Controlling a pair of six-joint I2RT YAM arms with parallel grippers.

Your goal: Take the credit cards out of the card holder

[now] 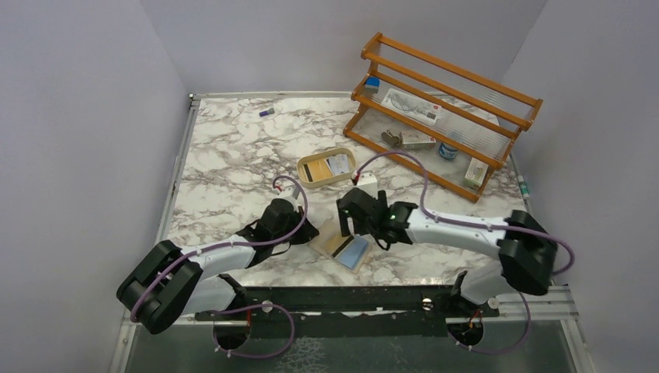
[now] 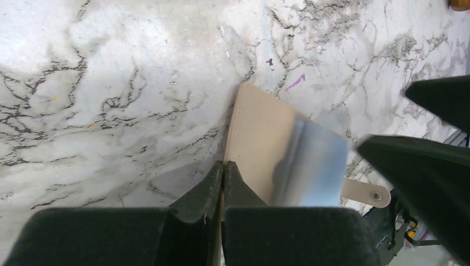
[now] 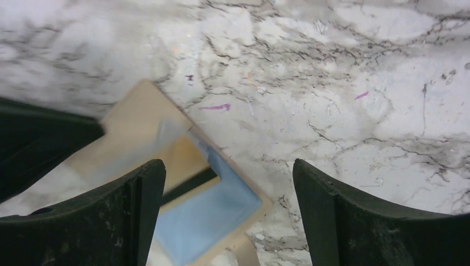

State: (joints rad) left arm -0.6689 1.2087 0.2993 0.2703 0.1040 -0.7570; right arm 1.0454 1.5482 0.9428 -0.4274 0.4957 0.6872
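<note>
Where the camera looks down from above, a marble table (image 1: 233, 155) is seen. The open card holder (image 1: 332, 245) lies near its front edge, between the two arms, and a pale blue card (image 1: 355, 252) rests on the holder's right half. The left gripper (image 1: 309, 233) is lowered at the holder's left edge, and the right gripper (image 1: 351, 225) is poised just above the holder. An oval tray (image 1: 301, 172) with cards in it is set just behind, and a wooden rack (image 1: 443, 109) stands at the far right. From the left wrist, the left jaws are seen clenched tight at the beige holder's near edge; whether the leather is pinched cannot be told. A blurred, pale card is shown over the holder, next to its snap tab (image 2: 366, 193). From the right wrist, the right jaws are seen spread wide, with nothing gripped between them, above the holder and the blue card.
</note>
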